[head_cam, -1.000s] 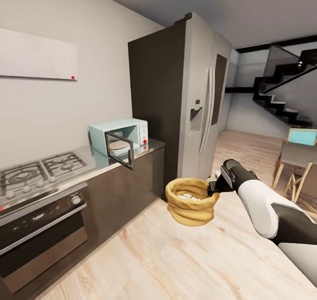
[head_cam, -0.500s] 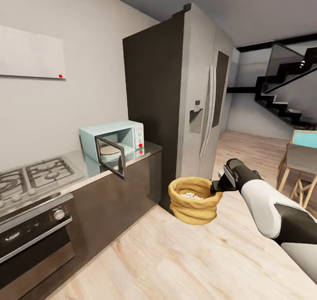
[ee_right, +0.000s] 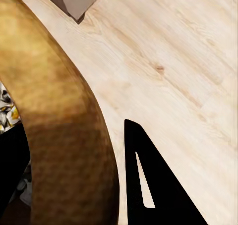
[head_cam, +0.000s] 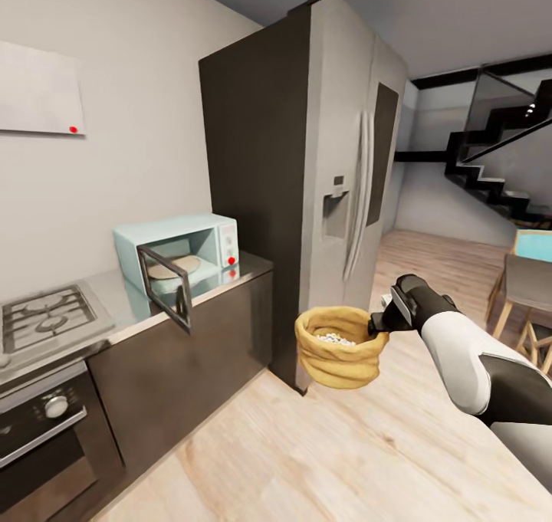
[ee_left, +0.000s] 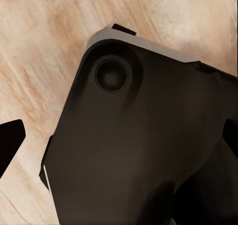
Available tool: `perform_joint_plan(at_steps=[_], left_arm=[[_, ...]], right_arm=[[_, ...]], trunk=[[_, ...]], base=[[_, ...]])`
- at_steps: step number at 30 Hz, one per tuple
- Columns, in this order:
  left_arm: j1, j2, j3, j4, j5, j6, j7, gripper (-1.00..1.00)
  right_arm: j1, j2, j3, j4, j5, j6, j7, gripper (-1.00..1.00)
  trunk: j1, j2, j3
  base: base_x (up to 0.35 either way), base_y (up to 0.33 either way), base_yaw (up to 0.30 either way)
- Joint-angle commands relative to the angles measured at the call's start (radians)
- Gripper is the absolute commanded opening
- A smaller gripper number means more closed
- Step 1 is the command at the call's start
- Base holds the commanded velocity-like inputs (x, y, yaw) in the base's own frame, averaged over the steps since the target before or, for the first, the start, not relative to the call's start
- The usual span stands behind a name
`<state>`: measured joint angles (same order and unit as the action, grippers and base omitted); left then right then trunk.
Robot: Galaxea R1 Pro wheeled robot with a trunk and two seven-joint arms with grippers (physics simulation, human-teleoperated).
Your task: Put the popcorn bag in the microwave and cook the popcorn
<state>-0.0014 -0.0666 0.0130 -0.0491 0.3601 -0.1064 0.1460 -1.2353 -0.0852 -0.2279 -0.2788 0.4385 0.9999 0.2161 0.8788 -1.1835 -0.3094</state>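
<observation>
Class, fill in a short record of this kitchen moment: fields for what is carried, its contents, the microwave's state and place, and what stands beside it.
carried: popcorn bag, held at its rim by the right tool, above the wooden floor
contents: white popcorn
microwave: door open, on the countertop
beside: tall fridge
left tool: state unclear

right tool (head_cam: pixel 379 324): fingertips hidden behind rolled rim of tan burlap popcorn bag (head_cam: pixel 338 349) | pale blue boxy microwave (head_cam: pixel 178 248): knobs too small to read | black gas hob (head_cam: pixel 42 316): cut by left edge | left wrist view: dark housing (ee_left: pixel 144 145) hides floor
</observation>
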Motion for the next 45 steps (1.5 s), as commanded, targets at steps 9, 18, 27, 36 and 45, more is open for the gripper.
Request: perform_joint_plan(at_steps=[9, 18, 27, 36, 45], left_arm=[[0.000, 0.001, 0.005, -0.002, 0.006, -0.014, 0.004, 1.00], [0.000, 0.000, 0.011, -0.007, 0.011, -0.019, 0.006, 1.00], [0.000, -0.001, 0.012, -0.008, 0.014, -0.017, 0.015, 1.00], [0.000, -0.001, 0.013, -0.008, 0.013, -0.018, 0.015, 1.00], [0.000, 0.000, 0.013, -0.008, 0.013, -0.018, 0.015, 1.00]], right_arm=[[0.000, -0.001, -0.005, 0.002, 0.008, 0.003, 0.006, -1.00], [0.000, -0.001, -0.005, 0.012, 0.009, 0.003, 0.007, -1.00], [-0.001, -0.001, -0.005, 0.012, 0.009, 0.002, 0.006, -1.00], [0.000, 0.000, -0.005, 0.012, 0.009, 0.002, 0.006, -1.00], [0.000, 0.009, -0.004, 0.015, 0.001, 0.002, 0.008, -1.00]], trunk=[[0.001, -0.001, -0.001], [0.001, -0.001, -0.010], [0.001, -0.001, -0.020], [0.001, -0.001, -0.030], [0.001, -0.001, -0.039]], base=[[0.313, -0.162, 0.167], [0.096, -0.053, 0.248], [0.097, -0.213, 0.243], [0.177, -0.252, 0.243], [0.171, -0.231, 0.243]])
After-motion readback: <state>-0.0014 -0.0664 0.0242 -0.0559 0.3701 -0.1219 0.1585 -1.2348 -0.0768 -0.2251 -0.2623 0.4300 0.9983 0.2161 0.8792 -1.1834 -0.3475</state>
